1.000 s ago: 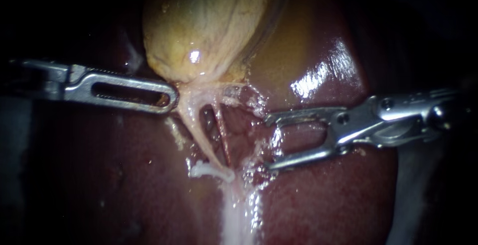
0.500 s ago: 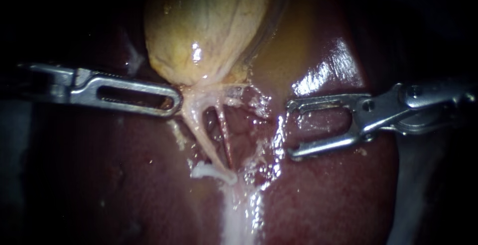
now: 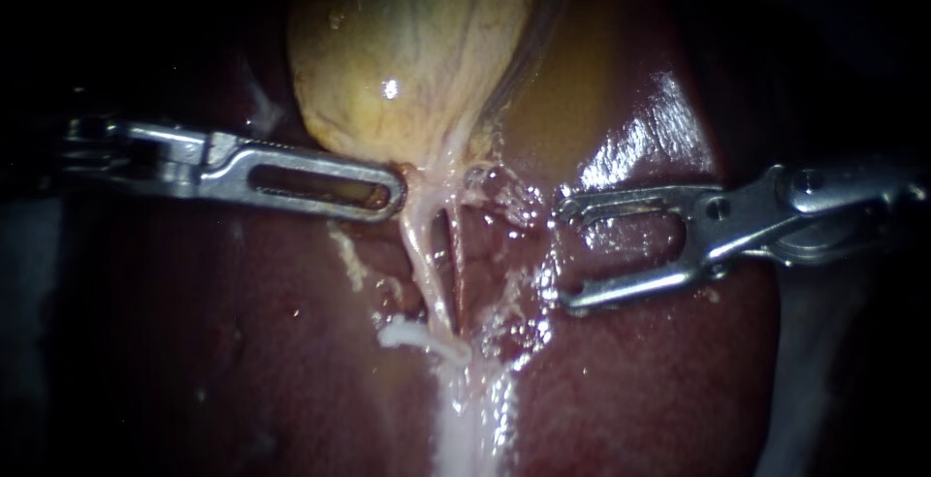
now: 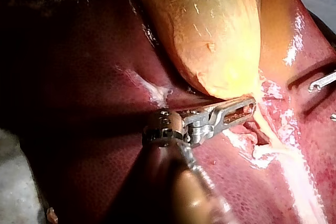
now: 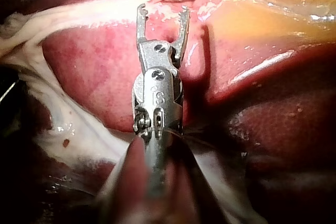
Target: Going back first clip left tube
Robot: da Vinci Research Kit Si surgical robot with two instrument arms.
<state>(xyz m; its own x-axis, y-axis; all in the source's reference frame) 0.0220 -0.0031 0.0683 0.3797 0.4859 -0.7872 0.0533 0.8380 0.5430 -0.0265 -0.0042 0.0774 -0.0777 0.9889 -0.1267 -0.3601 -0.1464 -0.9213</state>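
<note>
Since a second ago my right instrument [image 3: 564, 254] has drawn back toward the liver's right edge. My left instrument [image 3: 388, 191] has slid in toward the middle and carried the neck of the gallbladder [image 3: 407, 60] with it, so the tubes stand steeper than they did. The right pincer is spread wide with nothing between its tips. The right wrist view shows the same, with both tips clear of tissue over bare liver [image 3: 640, 380]. The left pincer is pressed together on the pale tissue at the gallbladder's neck, and the left wrist view shows its tip right at that tissue.

The left tube [image 3: 424, 264] is the pale strand running from the neck down to the white tuft. The thinner, reddish right tube [image 3: 455, 269] lies just beside it. The left tube sits between my two instruments. Its upper end starts just beside the left pincer's tip, and it is well apart from the right pincer, whose opening faces it across a patch of frayed, wet tissue. I can make out no clip on it from here.

The step in hand, as I judge it, is the retreat of the right instrument. To do it well I should pull straight back along the shaft and keep the pincer spread so neither tip snags the frayed strands. I should also hold the left grip steady so the tube is not disturbed.
</note>
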